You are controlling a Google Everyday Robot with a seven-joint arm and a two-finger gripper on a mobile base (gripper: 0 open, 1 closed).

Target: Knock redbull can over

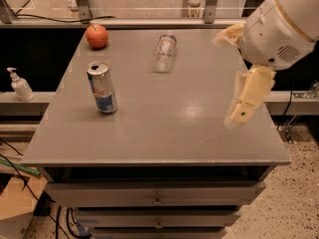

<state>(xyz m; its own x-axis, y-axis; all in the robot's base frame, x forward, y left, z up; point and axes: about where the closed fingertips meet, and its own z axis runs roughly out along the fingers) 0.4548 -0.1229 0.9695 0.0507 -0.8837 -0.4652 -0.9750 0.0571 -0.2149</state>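
Observation:
The redbull can [102, 87], slim, silver and blue with a red marking, stands upright on the left part of the grey table [164, 133]. My gripper [228, 78] hangs over the table's right side, far to the right of the can and not touching it. Its two cream fingers are spread apart, one [227, 35] high and one [246, 99] pointing down, with nothing between them.
A red apple [96, 35] sits at the table's back left corner. A clear plastic bottle [164, 51] lies on its side at the back middle. A soap dispenser [20, 85] stands on a ledge left of the table. Drawers are below the tabletop.

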